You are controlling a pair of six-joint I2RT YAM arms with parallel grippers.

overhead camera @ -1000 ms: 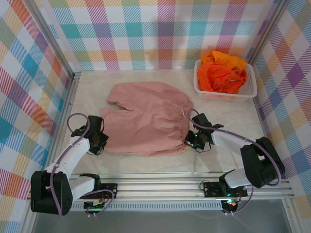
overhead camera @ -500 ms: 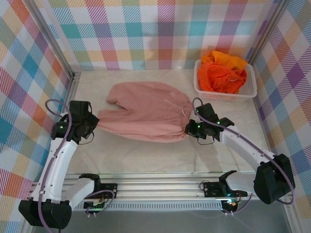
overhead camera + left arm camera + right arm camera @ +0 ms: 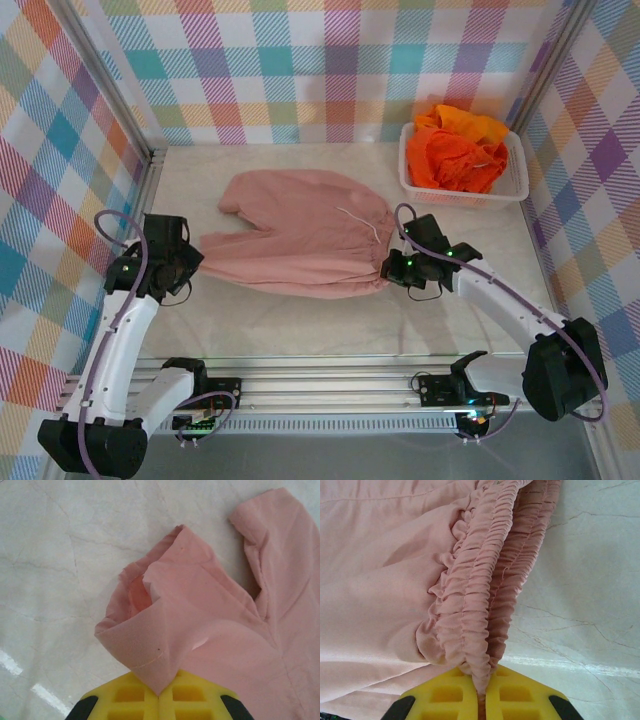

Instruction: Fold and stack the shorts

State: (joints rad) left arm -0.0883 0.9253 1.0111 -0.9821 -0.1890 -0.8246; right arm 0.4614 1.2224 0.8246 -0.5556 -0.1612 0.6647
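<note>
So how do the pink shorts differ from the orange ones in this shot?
The pink shorts lie stretched out across the table; the orange shorts sit bunched in the white basket. The pink pair is pinched at both ends, by the left gripper and the right gripper; the orange ones are untouched. Both are soft cloth.

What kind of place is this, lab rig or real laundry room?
Probably a lab test cell: plaid backdrop walls on metal posts, two robot arms bolted to a rail at the table edge, with pink shorts and a basket as props.
</note>
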